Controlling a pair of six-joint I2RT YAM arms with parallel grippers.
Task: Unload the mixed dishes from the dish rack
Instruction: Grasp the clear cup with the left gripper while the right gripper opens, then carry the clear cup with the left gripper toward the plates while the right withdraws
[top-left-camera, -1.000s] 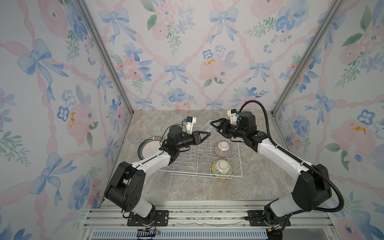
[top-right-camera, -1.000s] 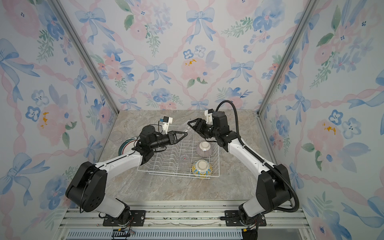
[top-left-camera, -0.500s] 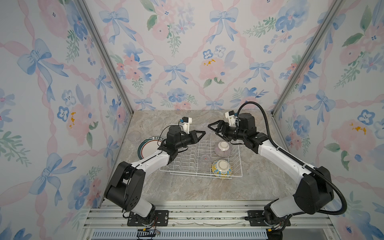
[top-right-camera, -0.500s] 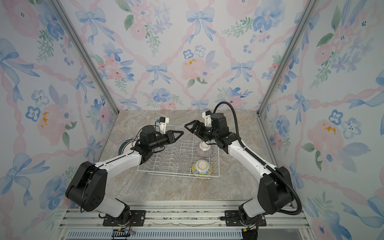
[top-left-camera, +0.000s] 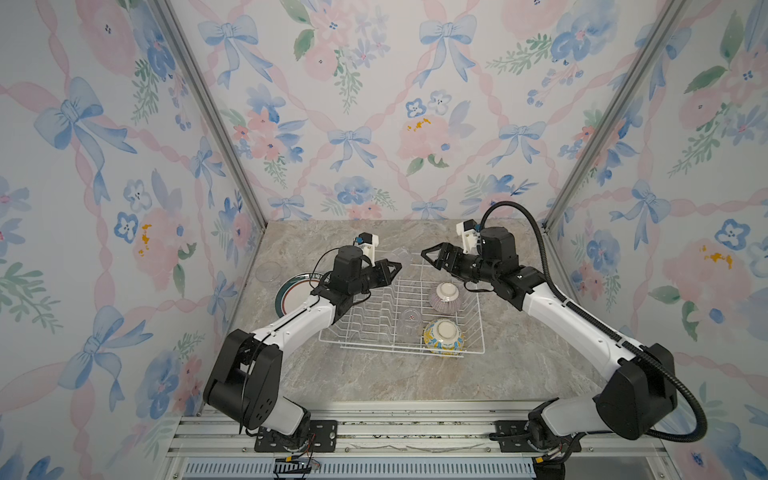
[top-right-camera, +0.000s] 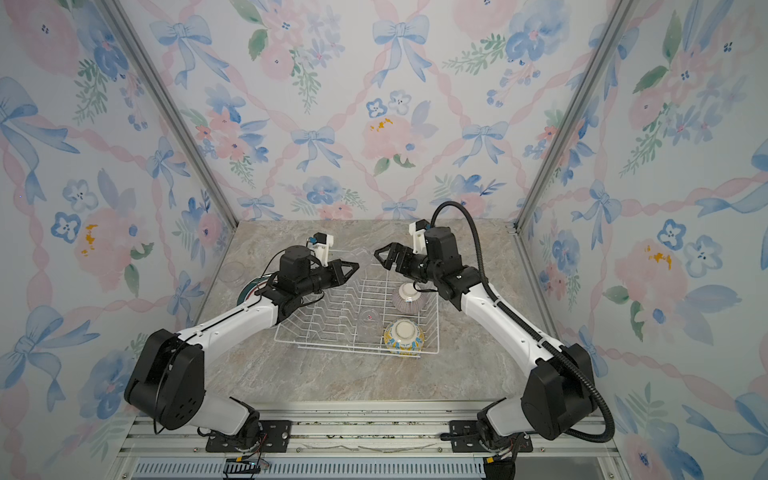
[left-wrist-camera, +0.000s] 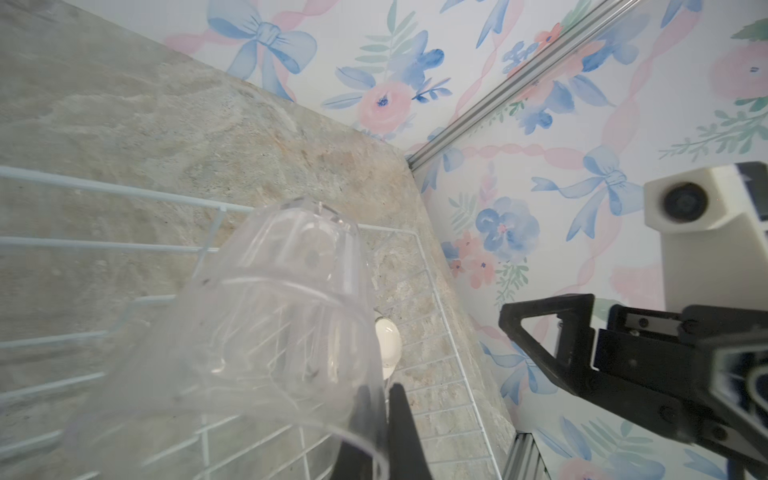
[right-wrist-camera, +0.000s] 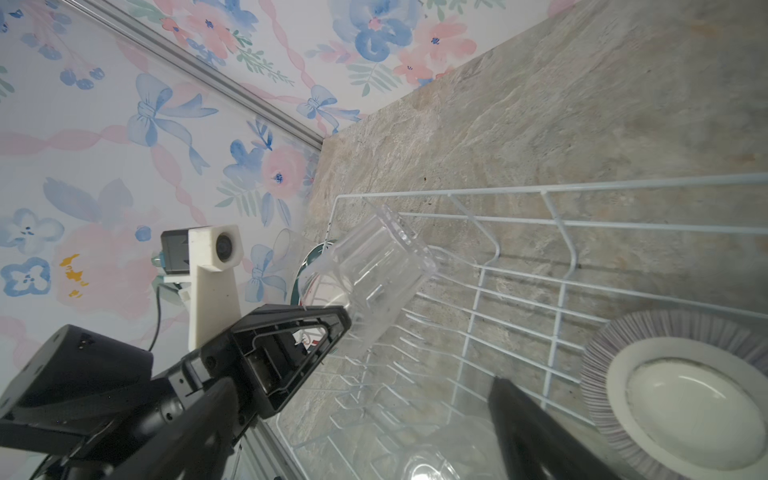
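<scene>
The left gripper (top-left-camera: 395, 266) pinches the rim of a clear glass (left-wrist-camera: 270, 324) above the dish rack (top-left-camera: 399, 350), over the middle of its far edge, seemingly clear of the wires. The right gripper (top-left-camera: 432, 259) faces it, jaws wide. Bare tabletop (top-left-camera: 332, 237) lies beyond; the glass barely shows from above.

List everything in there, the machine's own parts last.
Dish rack: one, white wire, mid-table.
Purple-striped bowl: one, upside down in rack.
Yellow-blue patterned bowl: one, upside down in rack, front.
Racked glass: one, clear, beside the bowls.
Held glass: one, clear, pinched by its rim over the rack's far edge.
Table glass: one, clear, beside the plate.
Green-and-red rimmed plate: one, white, on table left of rack.
Table: one, grey marbled.
Left gripper: one, black, shut on held glass.
Right gripper: one, black, open, empty.
</scene>
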